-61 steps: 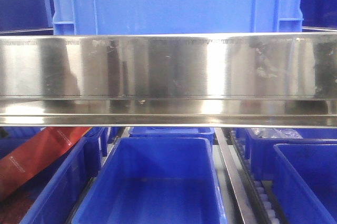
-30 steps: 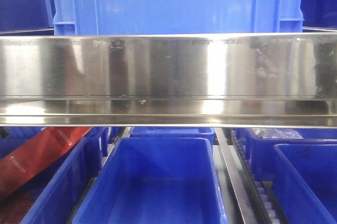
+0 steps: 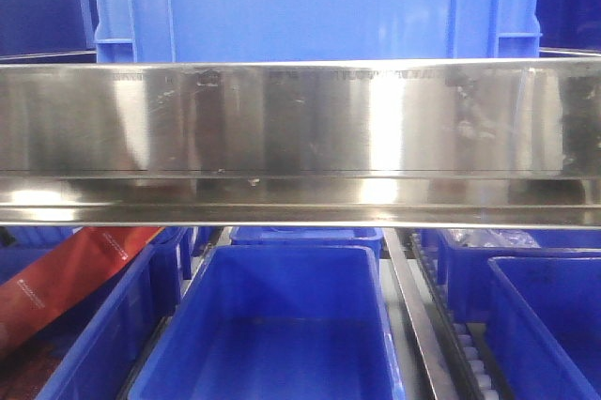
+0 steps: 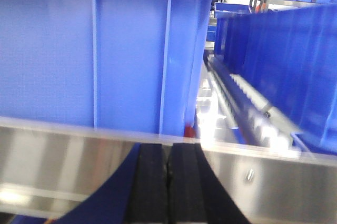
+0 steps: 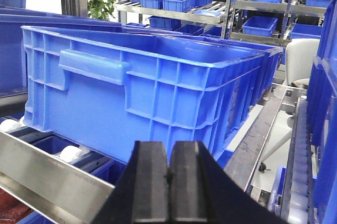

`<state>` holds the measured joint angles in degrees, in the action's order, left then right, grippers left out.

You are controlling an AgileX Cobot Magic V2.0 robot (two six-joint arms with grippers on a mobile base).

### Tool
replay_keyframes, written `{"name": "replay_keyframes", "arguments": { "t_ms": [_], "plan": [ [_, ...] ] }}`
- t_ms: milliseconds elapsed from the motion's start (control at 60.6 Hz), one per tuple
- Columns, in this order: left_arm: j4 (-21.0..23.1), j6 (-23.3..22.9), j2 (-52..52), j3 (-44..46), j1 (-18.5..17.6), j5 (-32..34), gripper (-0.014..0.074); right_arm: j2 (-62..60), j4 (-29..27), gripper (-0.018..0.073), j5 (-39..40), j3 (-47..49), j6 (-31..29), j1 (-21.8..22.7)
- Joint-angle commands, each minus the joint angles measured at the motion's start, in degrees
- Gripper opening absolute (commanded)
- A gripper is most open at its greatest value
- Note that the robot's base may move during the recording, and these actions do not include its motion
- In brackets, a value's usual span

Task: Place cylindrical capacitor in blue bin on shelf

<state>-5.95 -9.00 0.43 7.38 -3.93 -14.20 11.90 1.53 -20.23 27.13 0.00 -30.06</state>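
From the front, a large ribbed blue plastic bin (image 3: 315,1) sits on the upper tier at twelve o'clock, directly behind the broad shiny stainless steel front rail of the shelf (image 3: 300,118); its inside is hidden from this view. Below the rail, a smaller open blue plastic bin (image 3: 272,325) at six o'clock shows only a bare floor. A blue bin at eight o'clock (image 3: 89,344) has a red flat packet (image 3: 66,273) leaning over its edge, and a blue bin at four o'clock (image 3: 549,325) is cut off by the frame.

The right wrist view looks at the large blue bin (image 5: 142,92) from its corner; what shows of its interior walls is bare. The right gripper (image 5: 168,174) sits at six o'clock, its black pads pressed together with nothing between them. The left gripper (image 4: 168,174) is likewise at six o'clock, pads closed against each other, just before the steel rail (image 4: 79,155) and the bin wall (image 4: 100,50).

The cylindrical capacitor appears in no view, so its place and look cannot be told.
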Motion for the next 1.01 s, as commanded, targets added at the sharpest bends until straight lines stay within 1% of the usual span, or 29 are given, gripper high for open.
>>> {"name": "replay_keyframes", "arguments": {
  "t_ms": [0, 66, 116, 149, 314, 380, 990],
  "plan": [
    [0.79, -0.02, -0.43, -4.36, 0.15, 5.25, -0.0091, -0.21, 0.71, -0.0151, 1.38, -0.01, 0.0, 0.35],
    [1.12, -0.02, -0.43, -7.38, 0.15, 9.43, -0.0091, -0.21, 0.71, -0.0151, 1.38, -0.01, 0.0, 0.35],
    [1.74, -0.02, -0.43, -7.38, 0.15, 12.88, -0.0091, -0.2, 0.71, -0.0151, 1.49, -0.01, 0.0, 0.35],
    [1.87, -0.02, -0.43, -7.38, 0.03, 10.41, -0.0091, -0.2, 0.71, -0.0151, 1.49, -0.01, 0.0, 0.35],
    [1.87, -0.02, -0.43, -7.38, -0.98, 9.7, -0.0091, -0.2, 0.71, -0.0151, 1.49, -0.01, 0.0, 0.35],
    [1.87, -0.02, -0.43, -7.38, -1.54, 9.59, -0.0091, -0.2, 0.71, -0.0151, 1.49, -0.01, 0.0, 0.35],
    [1.87, -0.02, -0.43, -7.38, -1.43, 9.7, -0.0091, -0.2, 0.71, -0.0151, 1.49, -0.01, 0.0, 0.35]
  ]
}}
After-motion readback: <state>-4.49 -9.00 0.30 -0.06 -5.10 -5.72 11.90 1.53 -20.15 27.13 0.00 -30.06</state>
